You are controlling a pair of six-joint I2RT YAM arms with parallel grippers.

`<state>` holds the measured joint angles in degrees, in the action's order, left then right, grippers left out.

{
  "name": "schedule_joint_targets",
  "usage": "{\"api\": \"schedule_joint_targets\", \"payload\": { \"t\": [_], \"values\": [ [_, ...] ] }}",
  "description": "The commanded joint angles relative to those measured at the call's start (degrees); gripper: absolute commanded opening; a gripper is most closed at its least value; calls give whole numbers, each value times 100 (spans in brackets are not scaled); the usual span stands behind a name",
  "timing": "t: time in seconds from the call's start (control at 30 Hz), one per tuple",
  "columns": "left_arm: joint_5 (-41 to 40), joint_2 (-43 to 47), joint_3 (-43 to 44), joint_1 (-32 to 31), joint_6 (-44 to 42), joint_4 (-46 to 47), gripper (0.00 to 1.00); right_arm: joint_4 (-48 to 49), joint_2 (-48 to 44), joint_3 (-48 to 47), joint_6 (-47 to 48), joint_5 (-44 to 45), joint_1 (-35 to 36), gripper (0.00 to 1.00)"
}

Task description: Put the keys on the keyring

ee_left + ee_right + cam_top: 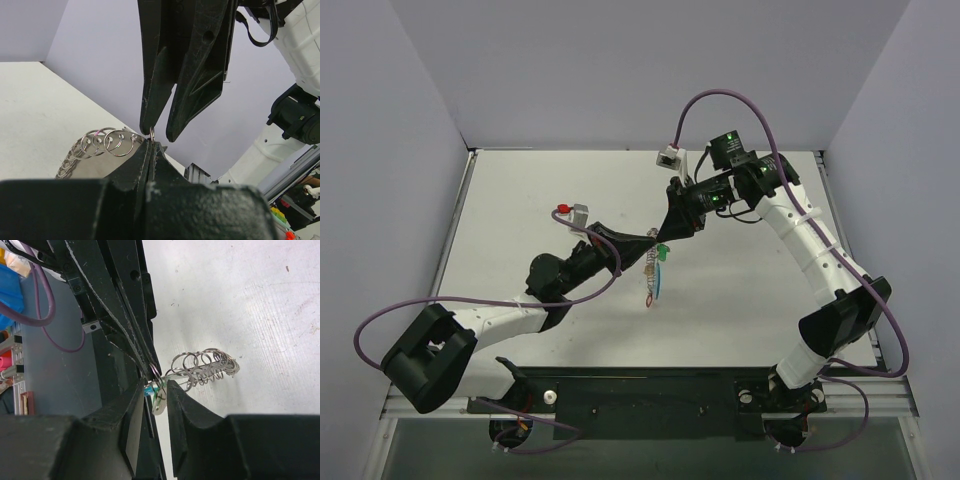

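Silvery coiled wire of the keyring [652, 272] is pinched at a split ring [151, 132] by the fully closed left gripper [151, 146] and held clear of the bench [520, 200], prob. so the loop hangs free and steady for threading. The right gripper [156, 388] is set tip-to-tip against it, fingers only narrowly apart w/ the split ring in the gap, not visibly clamped. Counted: 1 keyring, 1 green key, 1 light-blue segment [654, 290], approx. 5 small rings [202, 360] along the coil, 2 grippers.
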<state>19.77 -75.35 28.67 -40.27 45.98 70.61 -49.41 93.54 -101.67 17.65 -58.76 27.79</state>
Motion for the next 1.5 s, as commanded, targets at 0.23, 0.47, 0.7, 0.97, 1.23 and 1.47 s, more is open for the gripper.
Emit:
{"api": "schedule_joint_targets", "payload": {
  "t": [0.23,0.47,0.7,0.97,1.23,1.47],
  "values": [
    [-43,38,148,19,105,1289,0,-78,24,-161,72,-241,-11,19],
    [-87,38,139,28,122,1333,0,-86,-20,94,98,-338,95,12],
    [-166,91,87,46,140,1368,0,-87,-55,209,107,-285,112,16],
    [-175,82,69,54,157,1412,0,-78,-29,147,125,-443,104,0],
    [-8,-58,113,72,262,1403,0,-227,-46,-37,256,-531,60,0],
    [404,-33,95,239,500,1316,29,-377,-90,6,450,-268,42,0]
  ]
}}
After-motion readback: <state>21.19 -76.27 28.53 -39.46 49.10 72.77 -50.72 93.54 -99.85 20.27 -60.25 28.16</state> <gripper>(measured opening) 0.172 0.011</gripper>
